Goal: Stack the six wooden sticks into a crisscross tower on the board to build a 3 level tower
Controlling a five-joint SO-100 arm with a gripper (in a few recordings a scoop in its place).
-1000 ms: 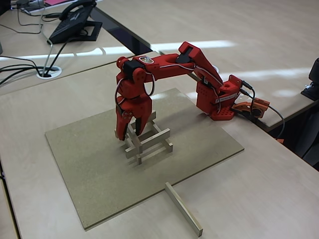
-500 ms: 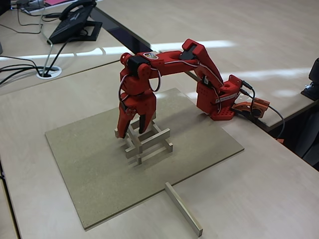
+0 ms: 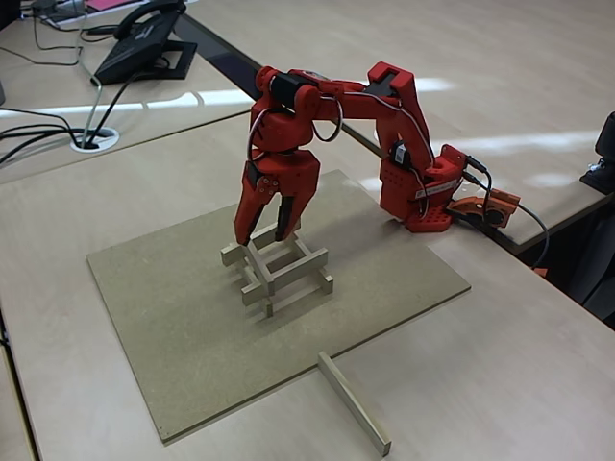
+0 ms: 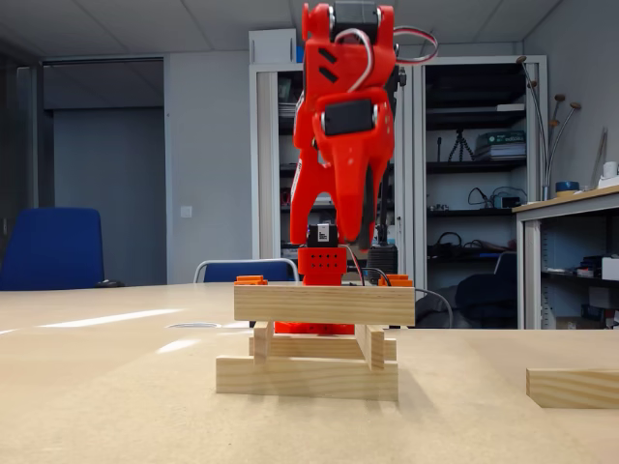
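Observation:
The tower (image 3: 283,271) of several pale wooden sticks stands in crisscross layers near the middle of the board (image 3: 183,327). In the low fixed view the tower (image 4: 314,343) shows a long bottom stick, two cross sticks end-on, and one long stick (image 4: 324,304) on top. My red gripper (image 3: 265,233) hangs just above the tower's rear, open and holding nothing. It also appears in the low view as the gripper (image 4: 332,237), with its fingertips clear above the top stick. One loose stick (image 3: 354,401) lies at the board's front edge, mostly on the table.
The arm's base (image 3: 423,197) is at the board's far right corner with cables beside it. A desk phone (image 3: 144,43) and cables lie far back left. The loose stick (image 4: 573,387) shows at the right edge of the low view.
The gripper has risen off the tower and drawn back to the right. The stick it straddled stays on the stack.

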